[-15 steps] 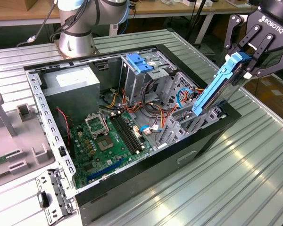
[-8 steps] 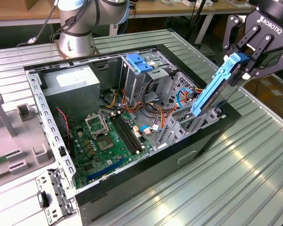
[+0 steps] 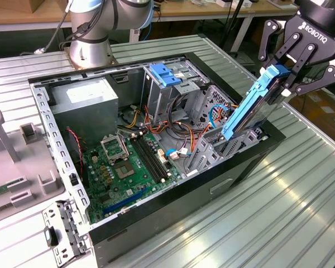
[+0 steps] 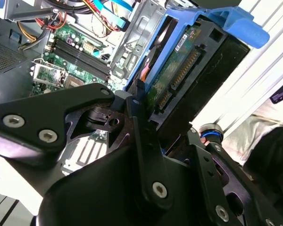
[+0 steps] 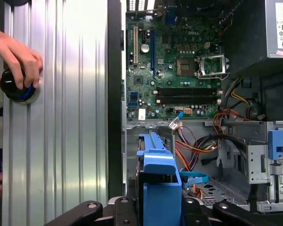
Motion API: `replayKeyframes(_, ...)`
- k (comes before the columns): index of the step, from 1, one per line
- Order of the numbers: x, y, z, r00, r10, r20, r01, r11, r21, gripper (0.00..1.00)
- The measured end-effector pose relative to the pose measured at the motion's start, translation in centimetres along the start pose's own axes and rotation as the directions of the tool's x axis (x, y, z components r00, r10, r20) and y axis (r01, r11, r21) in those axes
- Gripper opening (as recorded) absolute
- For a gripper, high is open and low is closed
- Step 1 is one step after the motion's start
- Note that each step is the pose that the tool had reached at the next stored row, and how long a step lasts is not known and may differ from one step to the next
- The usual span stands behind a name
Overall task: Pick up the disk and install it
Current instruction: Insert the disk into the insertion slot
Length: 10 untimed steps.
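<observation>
First wrist view: hand (image 5: 16, 54) on black knob (image 5: 9, 83).

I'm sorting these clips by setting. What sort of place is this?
Probably a robotics lab or test workshop: the arm's base stands on a ribbed metal table, an open computer case lies on it, and wooden workbenches stand behind.

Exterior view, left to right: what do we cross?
In order: grey side panel → power supply → motherboard → disk, tilted over the case's edge → gripper, shut on the disk's upper end.
</observation>
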<state>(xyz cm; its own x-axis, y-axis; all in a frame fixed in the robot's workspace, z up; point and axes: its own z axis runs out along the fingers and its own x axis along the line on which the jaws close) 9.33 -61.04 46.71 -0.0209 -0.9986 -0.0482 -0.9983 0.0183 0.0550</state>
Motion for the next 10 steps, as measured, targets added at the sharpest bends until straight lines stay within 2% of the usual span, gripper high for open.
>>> replayKeyframes(10, -1.36, 0.29, 1.03, 1.0000, 0.000, 0.0003, 0.000, 1.0000, 0.0000, 0.36)
